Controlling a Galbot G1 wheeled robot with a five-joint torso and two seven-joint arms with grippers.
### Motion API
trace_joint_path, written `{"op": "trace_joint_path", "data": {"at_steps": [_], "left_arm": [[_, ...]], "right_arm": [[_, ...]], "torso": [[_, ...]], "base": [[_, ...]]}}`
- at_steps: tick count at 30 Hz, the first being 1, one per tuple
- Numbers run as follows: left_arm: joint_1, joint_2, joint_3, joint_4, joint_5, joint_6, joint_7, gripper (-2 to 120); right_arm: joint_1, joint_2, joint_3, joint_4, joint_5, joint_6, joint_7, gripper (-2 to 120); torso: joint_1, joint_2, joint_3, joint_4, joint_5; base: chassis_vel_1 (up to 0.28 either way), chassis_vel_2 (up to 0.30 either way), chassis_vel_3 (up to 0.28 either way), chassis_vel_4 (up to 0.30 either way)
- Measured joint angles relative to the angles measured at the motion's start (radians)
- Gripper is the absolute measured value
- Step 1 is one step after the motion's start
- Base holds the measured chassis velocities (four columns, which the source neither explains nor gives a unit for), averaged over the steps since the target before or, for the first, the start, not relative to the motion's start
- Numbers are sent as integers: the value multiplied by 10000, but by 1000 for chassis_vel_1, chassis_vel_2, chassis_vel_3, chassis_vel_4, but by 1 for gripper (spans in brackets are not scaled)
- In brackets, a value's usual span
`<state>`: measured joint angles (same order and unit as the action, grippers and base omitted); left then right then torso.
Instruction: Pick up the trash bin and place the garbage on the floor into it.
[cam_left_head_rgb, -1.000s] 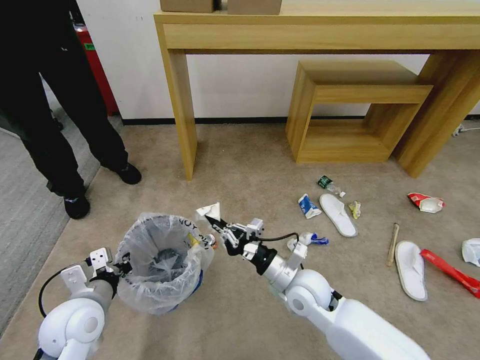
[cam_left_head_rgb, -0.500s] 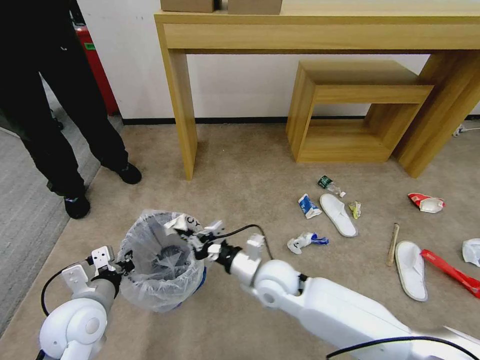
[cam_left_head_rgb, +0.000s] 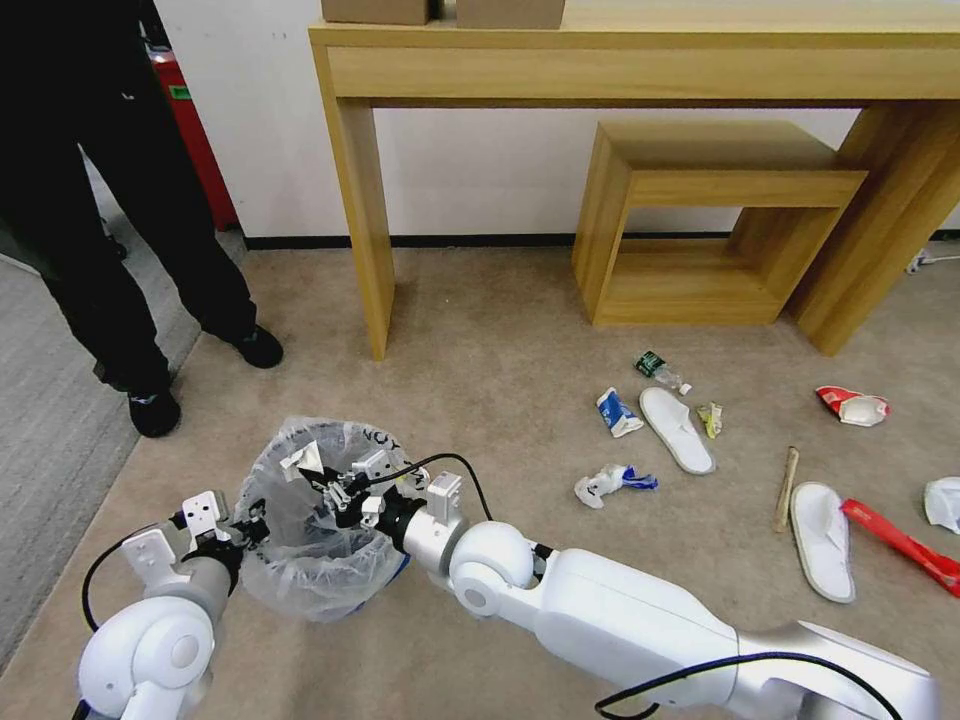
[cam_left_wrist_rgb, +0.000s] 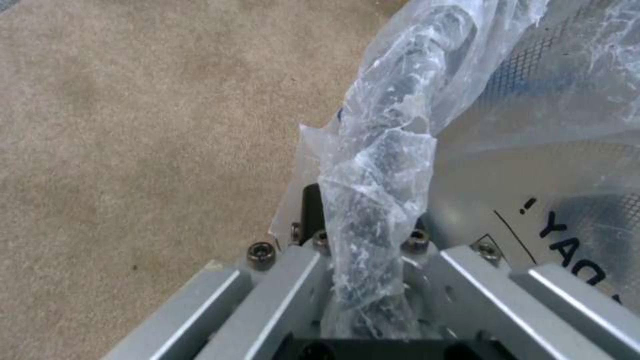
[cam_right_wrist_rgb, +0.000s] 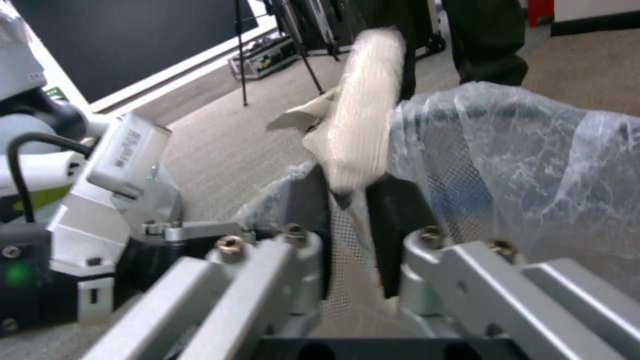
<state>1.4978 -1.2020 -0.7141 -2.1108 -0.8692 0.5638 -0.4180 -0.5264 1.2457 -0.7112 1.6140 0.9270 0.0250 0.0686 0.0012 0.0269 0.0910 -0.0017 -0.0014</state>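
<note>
The trash bin (cam_left_head_rgb: 318, 560), blue under a clear wrinkly bag, is held at its near-left rim by my left gripper (cam_left_head_rgb: 247, 522). In the left wrist view that gripper (cam_left_wrist_rgb: 370, 240) is shut on the bag-covered rim (cam_left_wrist_rgb: 393, 125). My right gripper (cam_left_head_rgb: 328, 482) reaches over the bin's opening, opening to let go of a white paper scrap (cam_left_head_rgb: 300, 460). The scrap (cam_right_wrist_rgb: 363, 110) sticks up from the fingertips (cam_right_wrist_rgb: 310, 195) beside the bag (cam_right_wrist_rgb: 520, 150). Garbage lies on the beige floor (cam_left_head_rgb: 500, 370) at right: a bottle (cam_left_head_rgb: 660, 368), two slippers (cam_left_head_rgb: 676, 428) (cam_left_head_rgb: 822, 540), paper scraps (cam_left_head_rgb: 612, 482), a stick (cam_left_head_rgb: 786, 487) and red wrappers (cam_left_head_rgb: 900, 545).
A person's legs (cam_left_head_rgb: 150, 250) stand at the left by the grey carpet strip (cam_left_head_rgb: 50, 420). A wooden desk leg (cam_left_head_rgb: 365, 220) and a low wooden stool (cam_left_head_rgb: 700, 220) stand against the wall behind.
My right arm has swung left with the white paper scrap, from beside the bin's rim to over its opening. The left gripper and the bin have barely moved.
</note>
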Motion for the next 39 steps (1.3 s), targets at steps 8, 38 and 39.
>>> {"op": "trace_joint_path", "data": {"at_steps": [8, 38, 39], "left_arm": [[-21, 6, -7, 74, -14, -1, 9, 1], [108, 132, -299, 156, 181, 450, 93, 1], [123, 122, -271, 119, 209, 450, 116, 1]], "right_arm": [[-77, 21, -7, -81, -54, 49, 6, 49], [-3179, -2512, 7334, 2413, -461, -50, 1175, 100], [-3699, -2619, 7964, 2529, -593, 47, 1178, 100]], "torso": [[0, 0, 0, 0, 0], [-1, -1, 0, -1, 3], [-1, 0, -1, -1, 5]], "base": [[0, 0, 0, 0], [0, 0, 0, 0], [0, 0, 0, 0]]}}
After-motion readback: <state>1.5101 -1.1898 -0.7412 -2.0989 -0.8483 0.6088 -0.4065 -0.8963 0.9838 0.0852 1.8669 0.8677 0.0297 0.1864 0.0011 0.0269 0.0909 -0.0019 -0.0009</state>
